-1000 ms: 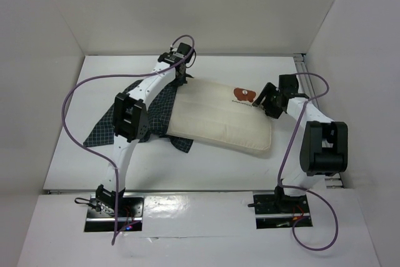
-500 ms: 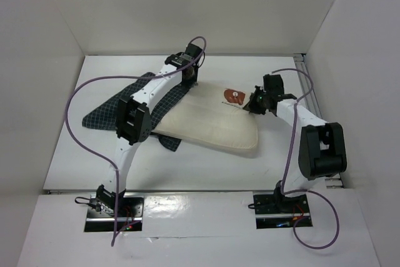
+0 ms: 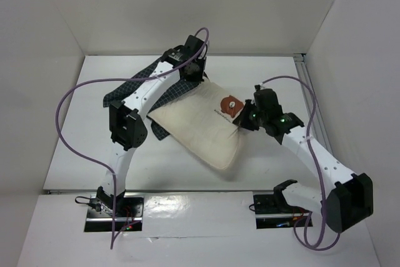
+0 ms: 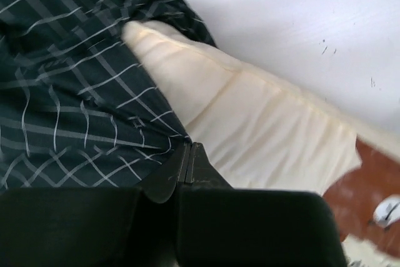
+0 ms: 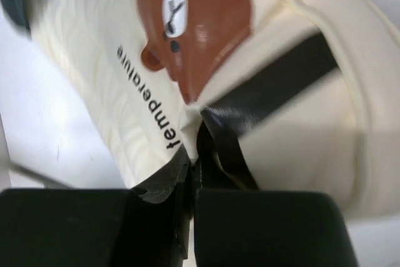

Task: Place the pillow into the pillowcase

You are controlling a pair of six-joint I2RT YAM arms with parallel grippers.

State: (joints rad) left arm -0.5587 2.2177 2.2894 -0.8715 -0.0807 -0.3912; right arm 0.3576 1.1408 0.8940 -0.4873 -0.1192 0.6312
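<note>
Right gripper [image 5: 192, 157] pinches the pillow [image 3: 200, 136] by its label [image 5: 200, 23], left gripper [image 4: 187, 157] pinches the pillowcase [image 4: 62, 92] beside it; you've barely started stuffing.

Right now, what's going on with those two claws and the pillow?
Left gripper shut on pillowcase edge. Right gripper shut on pillow by its label. Pillow mostly outside pillowcase. Nothing blocking.

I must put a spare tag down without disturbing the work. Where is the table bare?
Bare: the near strip of table between the pillow and the arm bases, and the far right corner beyond the right gripper. Crowded: the middle and far left, with pillowcase, pillow and left gripper.
</note>
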